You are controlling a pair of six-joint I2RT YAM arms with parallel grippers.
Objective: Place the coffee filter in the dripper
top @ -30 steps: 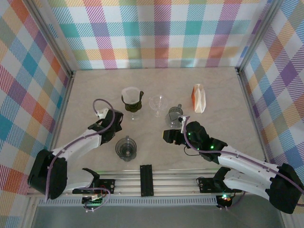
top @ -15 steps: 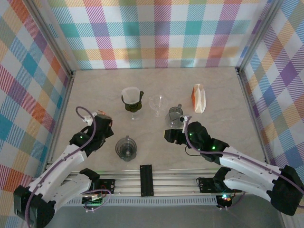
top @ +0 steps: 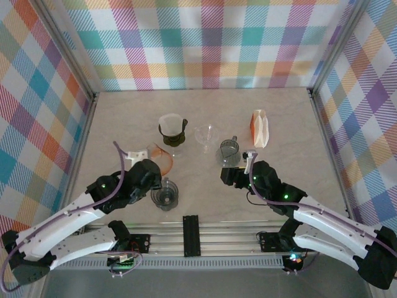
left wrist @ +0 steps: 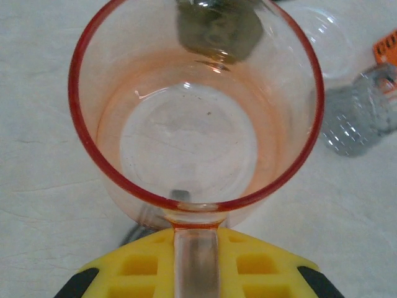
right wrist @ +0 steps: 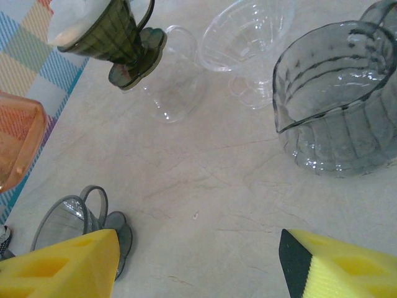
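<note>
The left gripper (left wrist: 195,247) is clenched on the thin handle (left wrist: 196,264) of the orange cup (left wrist: 186,143). The handle sits right between the jaws, and the round cup hangs out in front of them. I think it is held by the handle because the cup is too wide and smooth to pinch. The cup is see-through, shiny and hard, with a red rim, and you can see the table (left wrist: 43,124) through its bottom. The right gripper (right wrist: 198,251) is let go, with its yellow fingers (right wrist: 68,261) far apart and nothing between them. It hangs well above the pale, stone-looking table, maybe ready to pick something up. Ahead of its jaws and to the left stands the dark green dripper (right wrist: 115,34). It is shaped like a cone with ribs and a loop handle, and it rests on a clear glass (right wrist: 177,93). What looks like the white paper coffee filter (right wrist: 71,18) sits inside its top, soft and thin. Straight ahead is a clear dripper (right wrist: 248,34) shaped like a funnel. Ahead on the right is a grey jug (right wrist: 335,105) with a pointed spout and lines down its sides. Just beside the left finger is a small grey dripper (right wrist: 68,220). An orange and white pack (top: 259,128) lies farther off, past the jug.
</note>
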